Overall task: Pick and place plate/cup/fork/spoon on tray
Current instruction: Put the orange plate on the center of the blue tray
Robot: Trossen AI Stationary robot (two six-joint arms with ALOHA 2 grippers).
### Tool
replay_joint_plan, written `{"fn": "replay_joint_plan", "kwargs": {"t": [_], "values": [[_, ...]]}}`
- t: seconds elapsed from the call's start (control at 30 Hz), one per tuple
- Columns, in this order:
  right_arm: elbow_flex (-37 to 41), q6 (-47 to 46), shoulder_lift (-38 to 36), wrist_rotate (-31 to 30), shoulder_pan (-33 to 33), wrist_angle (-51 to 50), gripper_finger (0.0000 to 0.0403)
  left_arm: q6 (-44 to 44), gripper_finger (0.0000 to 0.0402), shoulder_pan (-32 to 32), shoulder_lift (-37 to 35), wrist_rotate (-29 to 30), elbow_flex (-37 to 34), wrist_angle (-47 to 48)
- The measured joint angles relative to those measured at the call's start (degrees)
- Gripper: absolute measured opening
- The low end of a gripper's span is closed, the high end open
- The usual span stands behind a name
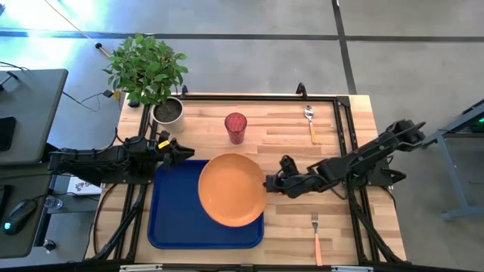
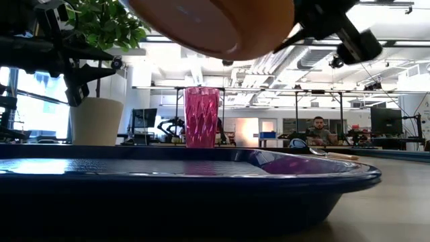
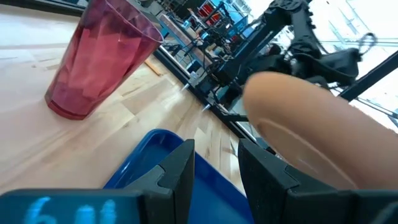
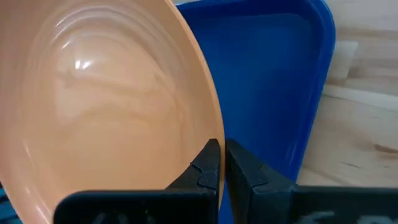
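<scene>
The orange plate point(image 1: 232, 190) hangs above the right part of the blue tray point(image 1: 175, 219); it also shows in the right wrist view point(image 4: 106, 106) and at the top of the low view point(image 2: 215, 23). My right gripper point(image 1: 271, 183) is shut on the plate's right rim. My left gripper point(image 1: 180, 153) is open and empty over the tray's far left corner. The red cup point(image 1: 235, 127) stands upright on the table beyond the tray. The spoon point(image 1: 311, 121) lies at the far right, the fork point(image 1: 316, 236) at the near right. My right gripper pinches the plate's rim point(image 4: 214, 134) between its two fingers, one above and one below, at the plate's right side. The fingers come slanting down from the table's right. The plate is lifted clear of the tray, tilted.
A potted plant point(image 1: 155, 83) in a white pot stands at the table's far left corner. A black frame rail point(image 1: 344, 128) runs along the table's far and right sides. A person point(image 2: 321, 131) sits in the room behind.
</scene>
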State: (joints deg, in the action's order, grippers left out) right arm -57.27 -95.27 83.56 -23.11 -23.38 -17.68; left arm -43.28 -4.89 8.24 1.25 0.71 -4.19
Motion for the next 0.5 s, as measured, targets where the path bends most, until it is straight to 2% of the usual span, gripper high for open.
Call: {"fn": "replay_joint_plan", "kwargs": {"t": [0.2,0.5], "values": [[-11.7,1.7,7.4,2.3,1.7,-11.1,0.0,0.0,0.0115,0.0,0.0,1.0,0.0,0.0],[-19.6,3.4,16.5,5.3,3.9,-11.6,0.0,0.0,0.0115,0.0,0.0,1.0,0.0,0.0]]}}
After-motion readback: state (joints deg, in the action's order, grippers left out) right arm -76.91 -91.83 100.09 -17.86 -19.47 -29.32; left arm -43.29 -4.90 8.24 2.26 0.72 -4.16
